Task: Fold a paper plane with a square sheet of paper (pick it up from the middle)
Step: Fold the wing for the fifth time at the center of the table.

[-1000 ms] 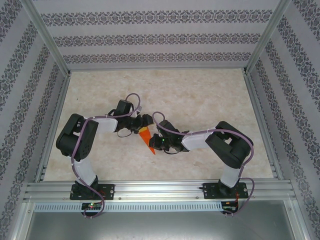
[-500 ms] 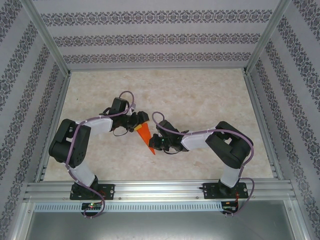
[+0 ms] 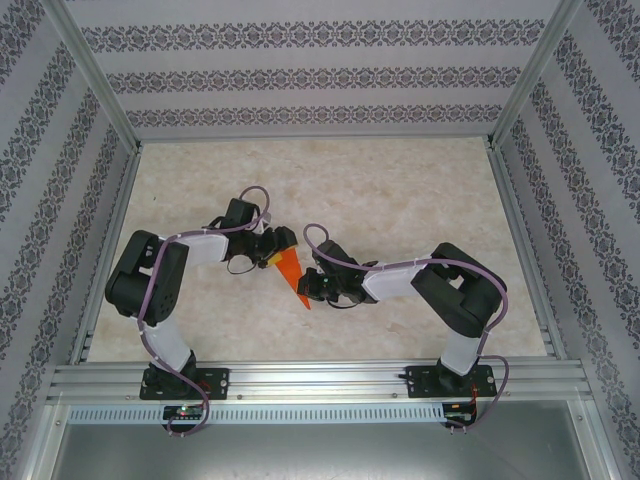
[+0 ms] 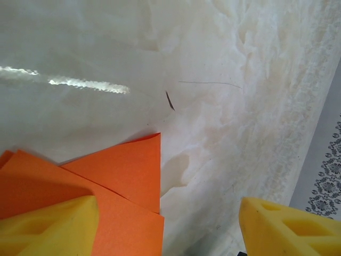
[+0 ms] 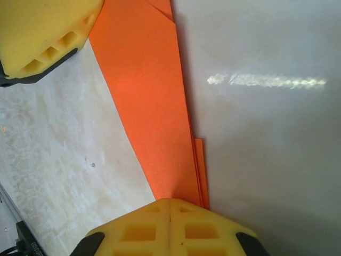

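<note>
Since a second ago my left gripper (image 3: 272,250) has drawn back a little. It stands spread, one pad (image 4: 48,224) over the wide end of the paper plane (image 3: 290,275). My right gripper (image 5: 170,205), clenched empty, touches the narrow tip just ahead of it.

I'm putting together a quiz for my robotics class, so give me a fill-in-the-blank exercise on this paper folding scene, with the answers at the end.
The folded paper lying on the table is bright ____.
The right gripper has its jaws ____.
The left gripper has its jaws ____.
The pads on both grippers are coloured ____.
Missing words: orange; shut; open; yellow.
</note>
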